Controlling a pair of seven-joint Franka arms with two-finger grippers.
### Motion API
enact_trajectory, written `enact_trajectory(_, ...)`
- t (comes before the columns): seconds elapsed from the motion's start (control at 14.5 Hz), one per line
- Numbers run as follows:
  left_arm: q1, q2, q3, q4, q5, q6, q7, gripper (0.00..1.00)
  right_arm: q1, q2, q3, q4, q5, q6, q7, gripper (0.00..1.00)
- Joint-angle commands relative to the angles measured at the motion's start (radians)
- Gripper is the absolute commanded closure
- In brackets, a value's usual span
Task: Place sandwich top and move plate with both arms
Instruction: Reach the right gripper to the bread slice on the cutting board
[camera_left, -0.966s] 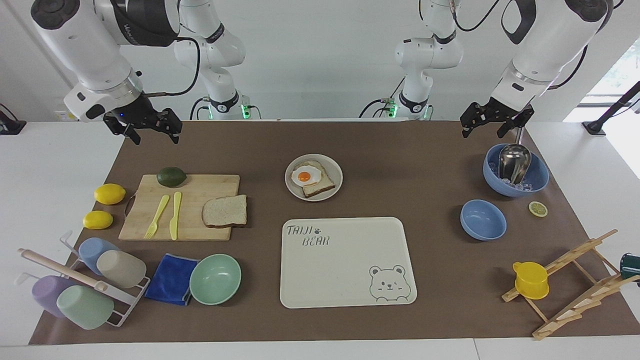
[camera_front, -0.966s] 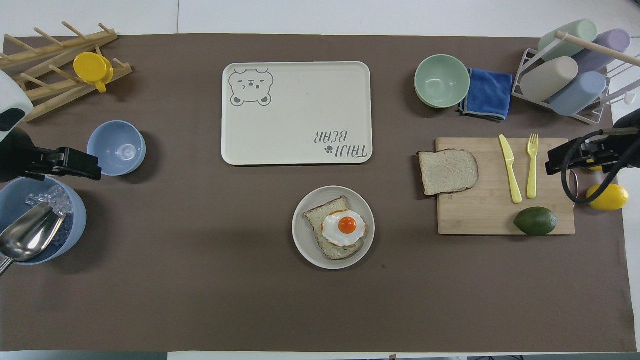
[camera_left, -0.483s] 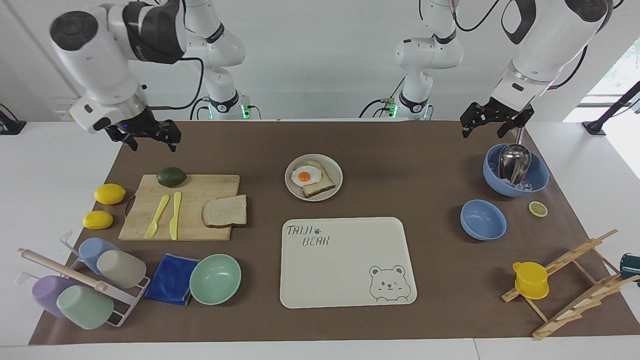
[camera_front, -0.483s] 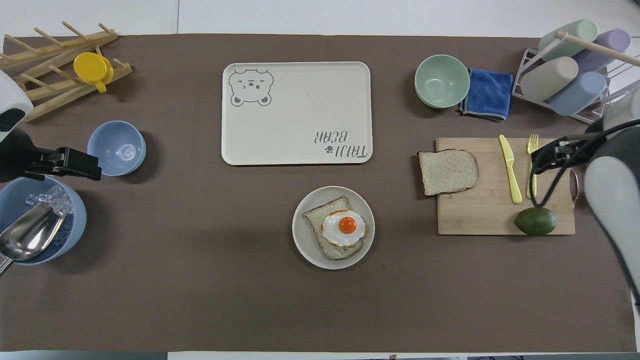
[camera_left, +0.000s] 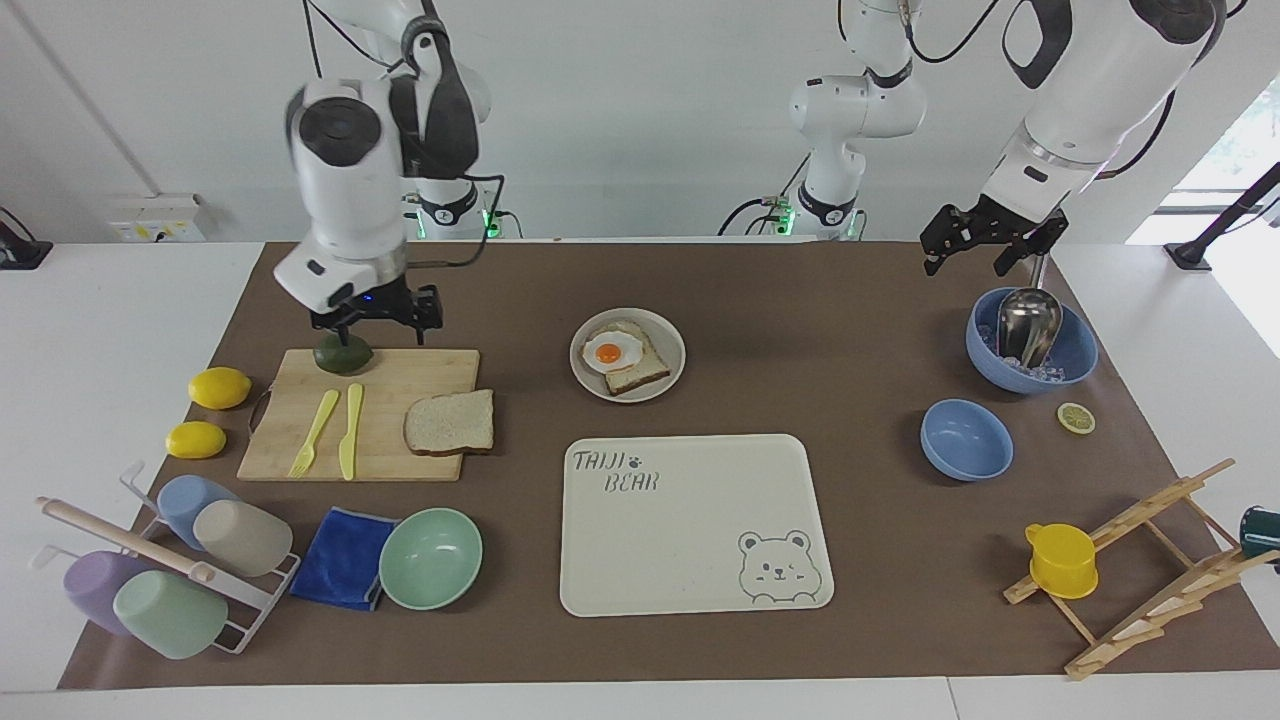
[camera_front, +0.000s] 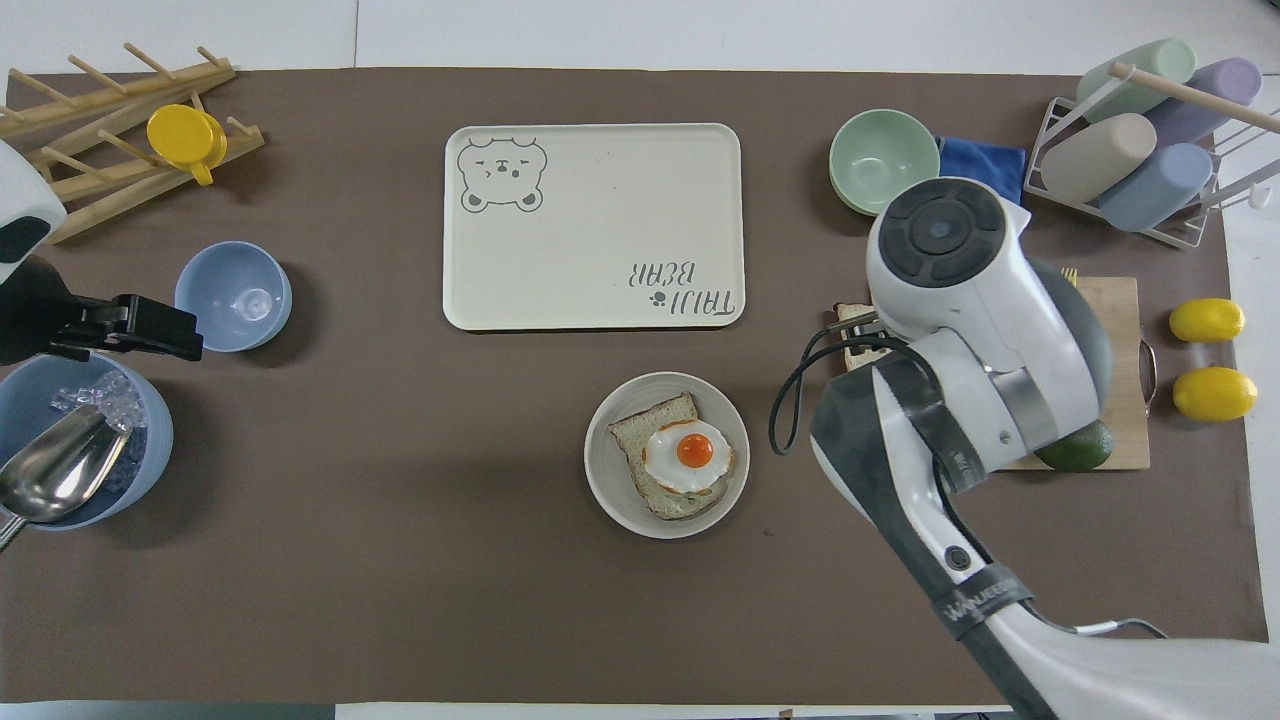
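Observation:
The sandwich top (camera_left: 450, 422), a plain bread slice, lies on the corner of the wooden cutting board (camera_left: 400, 385) closest to the plate; in the overhead view the right arm hides most of it. The plate (camera_left: 676, 352) holds a bread slice with a fried egg (camera_left: 612, 352) and also shows in the overhead view (camera_front: 608, 480). My right gripper (camera_left: 378, 326) hangs open and empty over the bread slice at the board's edge. My left gripper (camera_left: 985, 248) waits open over the blue bowl of ice with the metal scoop (camera_left: 1030, 345).
A yellow fork and knife (camera_left: 335, 430) lie on the board, two lemons (camera_left: 218, 388) beside it. The bear-printed tray (camera_left: 690, 520) lies farther from the robots than the plate. A mint bowl (camera_left: 430, 558), blue cloth, cup rack, small blue bowl (camera_left: 965, 438) and wooden rack surround them.
My right arm has swung in from the table's edge to over the cutting board's bread end and now covers the board from above. The left arm has not moved.

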Motion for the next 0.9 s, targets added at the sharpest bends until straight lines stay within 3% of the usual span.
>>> enact_trajectory(0.0, 0.015, 0.000, -0.010, 0.008, 0.009, -0.016, 0.005, 0.00, 0.088, 0.108, -0.005, 0.040, -0.090, -0.021, 0.163, 0.00)
enact_trajectory(0.41, 0.015, 0.000, -0.010, 0.010, 0.009, -0.016, 0.005, 0.00, 0.138, 0.186, -0.003, 0.035, -0.305, -0.023, 0.223, 0.00)
enact_trajectory(0.83, 0.015, 0.000, -0.010, 0.008, 0.009, -0.016, 0.005, 0.00, 0.119, 0.217, -0.003, 0.055, -0.364, -0.013, 0.223, 0.00)
